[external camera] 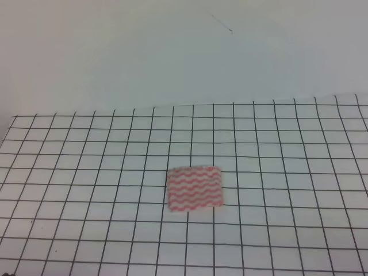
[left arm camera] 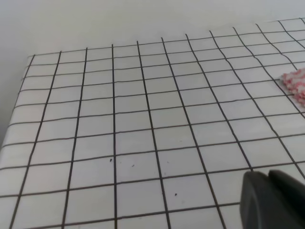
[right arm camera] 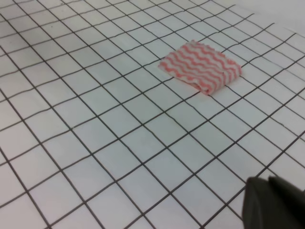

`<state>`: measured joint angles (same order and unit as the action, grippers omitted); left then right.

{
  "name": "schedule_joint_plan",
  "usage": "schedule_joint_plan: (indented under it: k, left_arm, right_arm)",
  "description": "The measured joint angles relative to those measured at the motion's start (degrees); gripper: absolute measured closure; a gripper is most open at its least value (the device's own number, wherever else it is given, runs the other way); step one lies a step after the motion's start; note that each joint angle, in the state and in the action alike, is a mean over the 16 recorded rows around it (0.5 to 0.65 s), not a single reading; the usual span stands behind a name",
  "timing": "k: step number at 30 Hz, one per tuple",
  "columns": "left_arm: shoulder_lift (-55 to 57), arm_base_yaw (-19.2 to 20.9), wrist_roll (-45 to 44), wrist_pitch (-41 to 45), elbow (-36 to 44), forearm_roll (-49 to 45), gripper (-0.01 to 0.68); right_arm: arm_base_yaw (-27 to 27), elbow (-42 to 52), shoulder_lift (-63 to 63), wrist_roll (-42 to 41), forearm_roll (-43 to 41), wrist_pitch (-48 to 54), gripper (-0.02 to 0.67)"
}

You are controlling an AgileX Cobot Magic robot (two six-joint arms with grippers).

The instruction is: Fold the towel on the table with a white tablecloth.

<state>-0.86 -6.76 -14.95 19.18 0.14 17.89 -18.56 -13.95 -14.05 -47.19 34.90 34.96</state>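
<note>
Since the towel (external camera: pixel 194 188) already sits as a compact, layered-looking rectangle mid-worktop (external camera: pixel 69 172), folding looks done, with both grippers well off it, their jaw state impossible to tell.

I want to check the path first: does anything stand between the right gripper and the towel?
Nothing visible does. In the right wrist view only bare tablecloth lies between the right gripper at the lower corner and the towel.

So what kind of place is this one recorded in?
Probably a lab test bench, not a home: a table under a grid-printed white tablecloth, a bare plain wall behind, and only a small striped towel laid out.
</note>
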Motion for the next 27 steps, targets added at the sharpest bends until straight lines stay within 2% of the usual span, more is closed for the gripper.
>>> schedule_joint_plan:
  k: [7, 20, 27]
  left_arm:
    - [-0.04, 0.00, -0.35, -0.05, 0.00, 0.05, 0.674]
    - [-0.04, 0.00, -1.12, -0.06, 0.00, 0.15, 0.674]
    - [0.02, 0.00, -1.18, -0.09, 0.10, 0.16, 0.674]
  right_arm:
    - [3.49, 0.00, 2.47, -0.12, 0.05, 0.32, 0.649]
    - [22.57, 0.28, 13.17, -1.44, -1.49, -3.49, 0.649]
    - [27.85, 2.46, 15.10, -1.46, -1.74, -11.53, 0.649]
